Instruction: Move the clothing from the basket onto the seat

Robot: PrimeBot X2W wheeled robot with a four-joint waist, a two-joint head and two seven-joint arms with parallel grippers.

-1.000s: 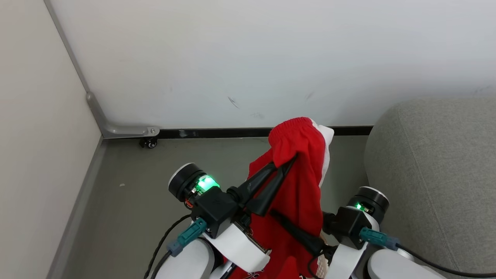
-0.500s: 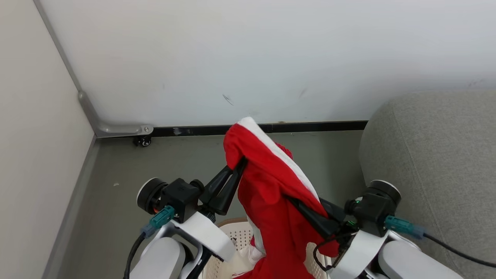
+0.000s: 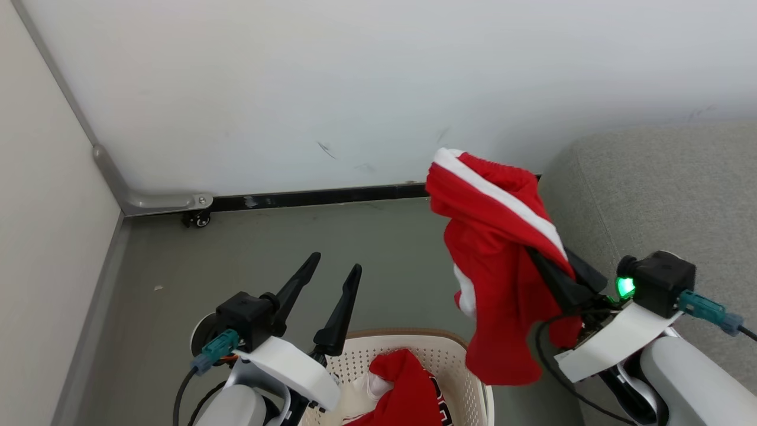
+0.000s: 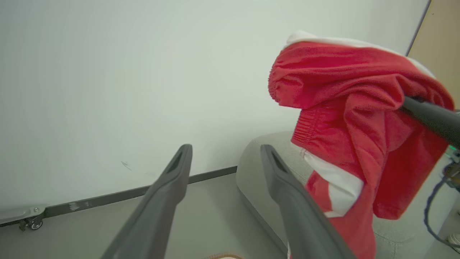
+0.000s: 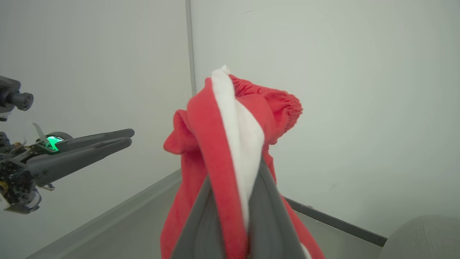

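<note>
Red clothing (image 3: 502, 260) with a white stripe hangs in the air from my right gripper (image 3: 541, 260), which is shut on it beside the grey seat (image 3: 656, 189). In the right wrist view the fingers (image 5: 267, 216) pinch the clothing (image 5: 215, 144) between them. A second red piece (image 3: 408, 384) with black-and-white print lies in the cream basket (image 3: 414, 340) at the bottom edge. My left gripper (image 3: 335, 264) stands open and empty above the basket's far-left corner. In the left wrist view it (image 4: 225, 149) holds nothing, with the hanging clothing (image 4: 352, 108) to its right.
A white wall (image 3: 355, 89) with a black skirting strip runs across the back. A beige partition (image 3: 35, 236) on a small castor (image 3: 198, 219) closes the left side. Grey floor (image 3: 236, 254) lies between partition and seat.
My left gripper has let go of the clothing and opened, dropping back over the basket. My right gripper has shut on it and carried it right, towards the seat. The camera has also shifted.
</note>
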